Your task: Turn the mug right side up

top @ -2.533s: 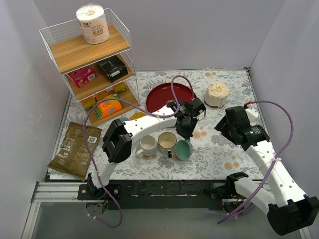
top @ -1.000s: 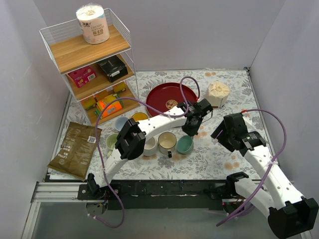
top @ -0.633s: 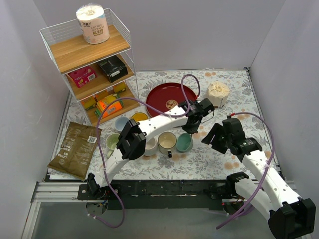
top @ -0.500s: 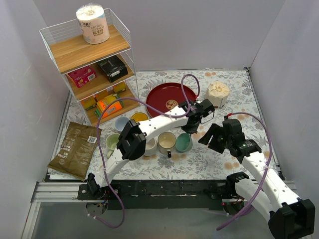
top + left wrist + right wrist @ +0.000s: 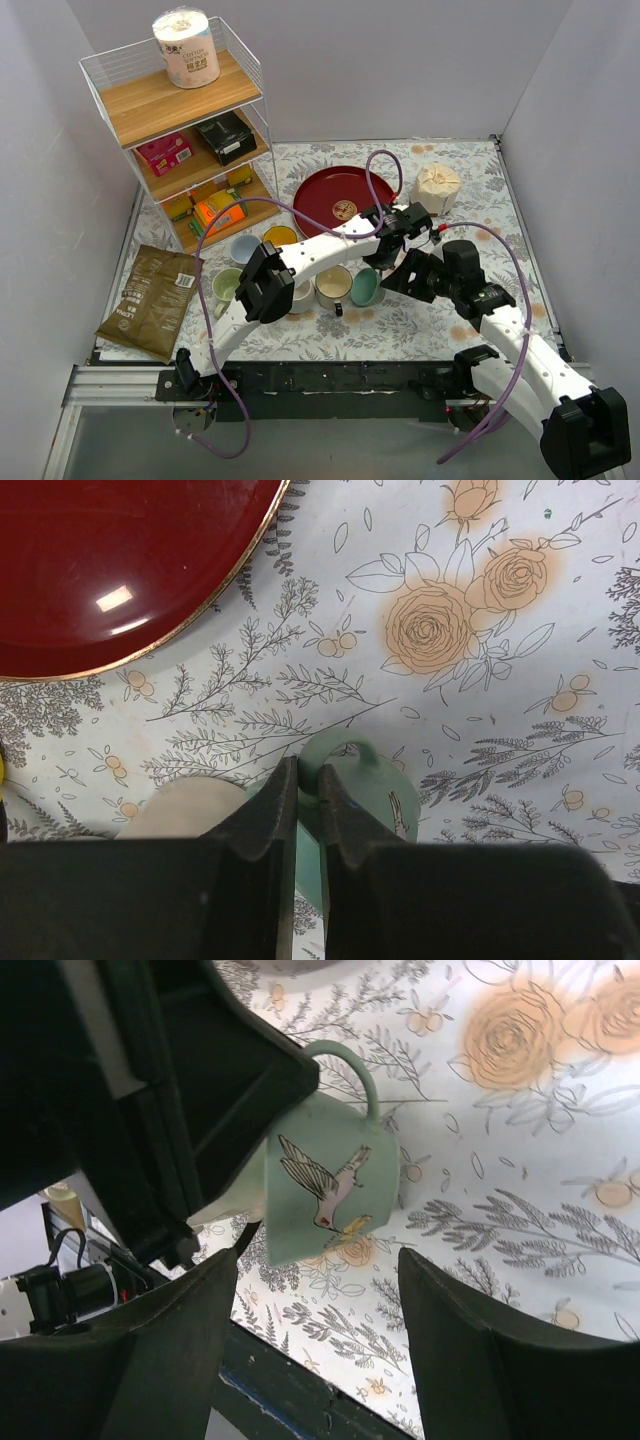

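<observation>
The right hand (image 5: pixel 402 277) is nearest, low over the floral bench (image 5: pixel 330 335) at about 4 o'clock from its middle. Its 2 fingers stand wide apart and hold nothing. In the right wrist view the teal mug (image 5: pixel 325 1185) sits between them, touching neither.

The teal mug, printed with a bird, is just at 9 o'clock of the right hand and at the right end of a row of cups. It leans rather than standing straight. Its handle points toward 12 o'clock in the left wrist view. I cannot tell whether its base touches the bench.

The left hand (image 5: pixel 298 780) comes down on the mug from 12 o'clock, its fingers together and clamped on the mug's handle.

At 9 o'clock of the teal mug, touching or nearly so, stands a cream mug (image 5: pixel 333 288) with its mouth up. A white mug (image 5: pixel 298 297) comes next, partly under the left arm. A pale green cup (image 5: pixel 226 286) is further toward 9 o'clock. A brown pouch (image 5: pixel 150 300) lies at the bench's 8 o'clock edge.

Beyond the row are a light blue cup (image 5: pixel 243 247) and a yellow cup (image 5: pixel 278 236). A red plate (image 5: pixel 340 195) lies at 12 o'clock, and a wrapped bundle (image 5: pixel 436 189) at 2 o'clock.

At 10 o'clock stands a wire shelf rack (image 5: pixel 180 130) with 3 wooden shelves. A toilet roll (image 5: pixel 186 47) sits on top and boxes lie on the lower 2 shelves.
</observation>
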`<state>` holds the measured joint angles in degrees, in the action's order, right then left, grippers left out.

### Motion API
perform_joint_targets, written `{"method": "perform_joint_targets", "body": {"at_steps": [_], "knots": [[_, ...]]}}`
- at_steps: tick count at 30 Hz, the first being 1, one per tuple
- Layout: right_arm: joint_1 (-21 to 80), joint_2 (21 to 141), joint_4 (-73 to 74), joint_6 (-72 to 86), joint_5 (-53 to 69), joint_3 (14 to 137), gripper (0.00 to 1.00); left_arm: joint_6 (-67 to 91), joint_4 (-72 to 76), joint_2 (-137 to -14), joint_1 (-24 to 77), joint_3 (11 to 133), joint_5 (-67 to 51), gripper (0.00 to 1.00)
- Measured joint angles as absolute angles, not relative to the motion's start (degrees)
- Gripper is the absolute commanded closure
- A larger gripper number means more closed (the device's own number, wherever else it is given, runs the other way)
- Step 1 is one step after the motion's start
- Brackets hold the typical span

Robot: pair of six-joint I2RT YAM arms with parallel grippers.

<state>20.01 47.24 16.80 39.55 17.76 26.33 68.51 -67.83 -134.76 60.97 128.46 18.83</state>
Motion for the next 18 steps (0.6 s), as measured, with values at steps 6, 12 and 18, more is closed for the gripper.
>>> {"method": "perform_joint_targets", "body": {"at_steps": [6,12,18], "knots": [[21.9,47.8,10.6,39.5,19.0,23.5,0.23,69.0,-69.0,-135.1,61.0,129.6,18.6,1.0],[25.8,51.9,8.1,39.8,17.6,23.2,0.23,69.8,-69.2,-135.7,60.9,130.2,17.7,1.0],[28.2,54.2,6.4,40.4,15.2,23.2,0.28,70.5,-69.5,-135.7,60.8,130.3,17.3,1.0]]}}
